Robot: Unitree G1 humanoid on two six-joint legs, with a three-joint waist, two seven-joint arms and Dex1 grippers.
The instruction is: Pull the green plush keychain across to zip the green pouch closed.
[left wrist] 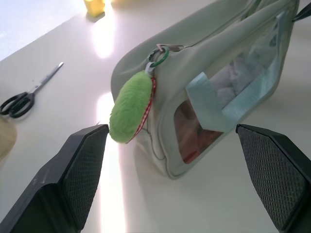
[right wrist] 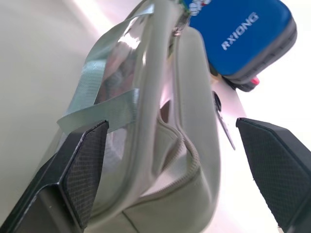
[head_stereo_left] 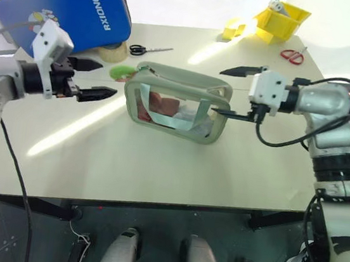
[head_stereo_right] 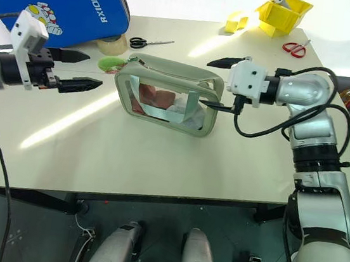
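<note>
Pale sage-green boxy pouch (head_stereo_left: 177,104) standing upright on the table, clear window side showing items inside, fuzzy lime-green plush keychain (left wrist: 130,108) hanging by a ring at its end nearest the blue case

A blue case (head_stereo_left: 68,9) leans at the table's (head_stereo_left: 158,167) far left corner, black scissors (head_stereo_left: 148,50) and a tape roll (head_stereo_left: 111,51) beside it; red scissors (head_stereo_left: 292,55) lie near a yellow bin (head_stereo_left: 283,20).

A pale beige table (head_stereo_left: 158,167) carries the sage-green boxy pouch (head_stereo_left: 178,103), a big blue case (head_stereo_left: 68,9), black-handled scissors (head_stereo_left: 148,50), red-handled scissors (head_stereo_left: 292,55) and a yellow plastic bin (head_stereo_left: 281,21).
</note>
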